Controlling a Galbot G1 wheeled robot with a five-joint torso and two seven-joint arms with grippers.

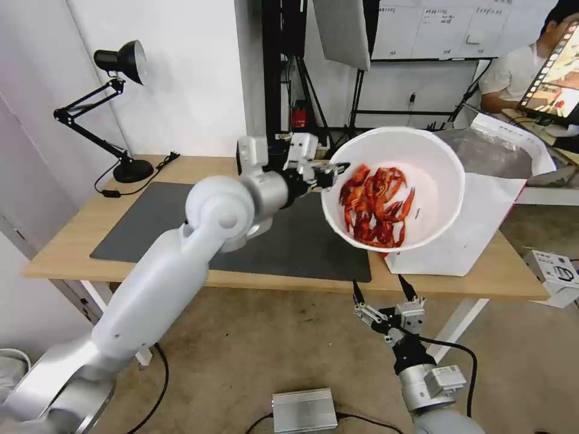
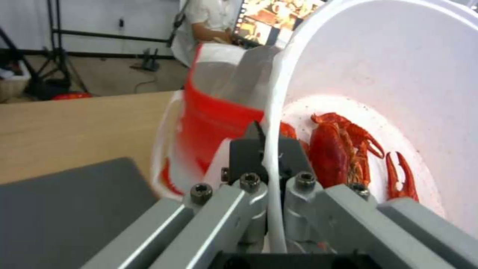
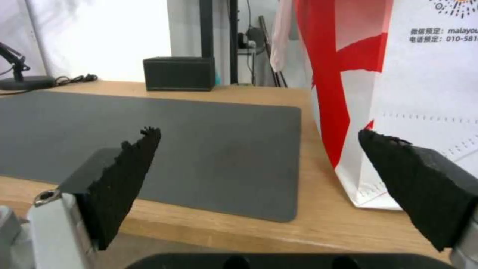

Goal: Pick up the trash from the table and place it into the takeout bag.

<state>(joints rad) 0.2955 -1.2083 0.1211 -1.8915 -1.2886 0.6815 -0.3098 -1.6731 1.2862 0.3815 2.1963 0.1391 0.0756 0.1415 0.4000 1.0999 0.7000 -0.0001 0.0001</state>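
My left gripper [image 1: 336, 169] is shut on the rim of the white bowl [image 1: 435, 181], holding it in the air, tilted, above the table's right half and just beside the takeout bag [image 1: 476, 224]. Red crayfish shells [image 1: 377, 206] lie in the bowl's low side. In the left wrist view the fingers [image 2: 244, 153] clamp the bowl's thin rim, with the bowl wall [image 2: 398, 74], the shells [image 2: 332, 149] and the red-and-white bag [image 2: 214, 116] beyond. My right gripper [image 1: 380, 287] is open just in front of the table's front edge, above the height of the table top; in its own view it [image 3: 259, 157] faces the bag [image 3: 423, 86].
The light-wood table [image 1: 72, 241] carries a dark grey mat [image 1: 151, 223], a black desk lamp [image 1: 123, 63] at the back left and a black box [image 3: 179, 73] at the back. A silver box [image 1: 304, 410] and cables lie on the floor.
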